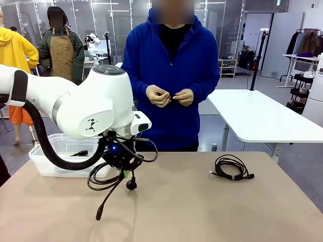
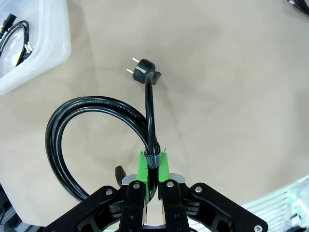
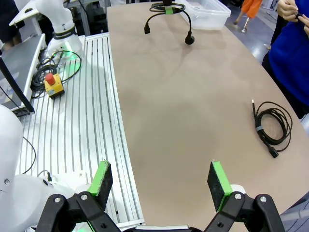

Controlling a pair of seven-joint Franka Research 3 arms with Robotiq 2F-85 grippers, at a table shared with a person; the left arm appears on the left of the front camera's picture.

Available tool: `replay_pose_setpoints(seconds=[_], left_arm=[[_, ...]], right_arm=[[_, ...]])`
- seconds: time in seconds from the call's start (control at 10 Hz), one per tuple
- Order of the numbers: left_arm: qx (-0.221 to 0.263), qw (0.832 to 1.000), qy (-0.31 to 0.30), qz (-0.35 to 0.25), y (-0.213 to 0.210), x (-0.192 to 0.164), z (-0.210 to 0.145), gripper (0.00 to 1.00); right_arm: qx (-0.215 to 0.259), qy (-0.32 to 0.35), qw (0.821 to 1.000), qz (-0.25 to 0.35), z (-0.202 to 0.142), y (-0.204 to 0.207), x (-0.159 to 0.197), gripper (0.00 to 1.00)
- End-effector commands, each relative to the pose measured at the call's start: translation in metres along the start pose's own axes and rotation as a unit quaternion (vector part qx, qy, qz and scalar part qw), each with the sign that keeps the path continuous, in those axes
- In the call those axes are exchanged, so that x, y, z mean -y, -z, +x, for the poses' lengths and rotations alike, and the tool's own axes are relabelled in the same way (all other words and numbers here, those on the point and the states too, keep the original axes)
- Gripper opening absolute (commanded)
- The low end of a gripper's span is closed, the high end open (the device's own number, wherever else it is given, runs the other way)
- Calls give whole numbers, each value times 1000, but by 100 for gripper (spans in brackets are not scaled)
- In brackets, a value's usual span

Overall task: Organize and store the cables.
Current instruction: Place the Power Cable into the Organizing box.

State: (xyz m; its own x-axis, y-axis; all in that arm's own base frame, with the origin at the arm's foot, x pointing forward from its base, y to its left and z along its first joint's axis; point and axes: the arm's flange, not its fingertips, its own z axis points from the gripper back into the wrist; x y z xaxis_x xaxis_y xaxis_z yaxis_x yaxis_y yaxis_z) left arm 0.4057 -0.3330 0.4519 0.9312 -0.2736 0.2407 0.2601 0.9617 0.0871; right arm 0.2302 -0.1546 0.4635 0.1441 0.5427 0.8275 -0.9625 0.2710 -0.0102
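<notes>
Above table (image 1: pixel 202 212), L gripper (image 2: pixel 153 166) clamps power cable (image 2: pixel 96 102); wrist cam reveals tie (image 2: pixel 152 159). R gripper (image 3: pixel 159 176) spread apart.

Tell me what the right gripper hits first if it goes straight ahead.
Likely the bare table, though depth is unclear. The coiled cable lies off to one side of where the right gripper points.

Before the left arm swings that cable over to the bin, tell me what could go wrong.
1. The left tool pinches the cable only at its tie, so the coil could slip or twist out.
2. Its plug and other end dangle low and may snag the rim of the bin.
3. Another cable already lies in the bin; the two might tangle.
</notes>
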Motion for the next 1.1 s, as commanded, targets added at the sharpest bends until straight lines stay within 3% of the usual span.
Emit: replay_pose_setpoints(seconds=[0.0, 0.1, 0.3, 0.5, 0.8, 1.0], left_arm=[[29, 998, 44, 34, -12, 2, 4, 10], [46, 996, 52, 50, -31, -13, 11, 10], [94, 994, -18, 51, -81, -64, 26, 10], [154, 981, -83, 79, -124, -115, 43, 10], [141, 972, -131, 135, -141, -180, 60, 10], [138, 970, -132, 148, -146, -204, 64, 10]], right_arm=[[6, -9, 1000, -1, -1, 1, -1, 100], [6, -9, 1000, -1, -1, 1, -1, 100], [6, -9, 1000, -1, -1, 1, -1, 100], [6, -9, 1000, -1, -1, 1, -1, 100], [6, -9, 1000, -1, -1, 1, -1, 100], [6, -9, 1000, -1, -1, 1, -1, 100]])
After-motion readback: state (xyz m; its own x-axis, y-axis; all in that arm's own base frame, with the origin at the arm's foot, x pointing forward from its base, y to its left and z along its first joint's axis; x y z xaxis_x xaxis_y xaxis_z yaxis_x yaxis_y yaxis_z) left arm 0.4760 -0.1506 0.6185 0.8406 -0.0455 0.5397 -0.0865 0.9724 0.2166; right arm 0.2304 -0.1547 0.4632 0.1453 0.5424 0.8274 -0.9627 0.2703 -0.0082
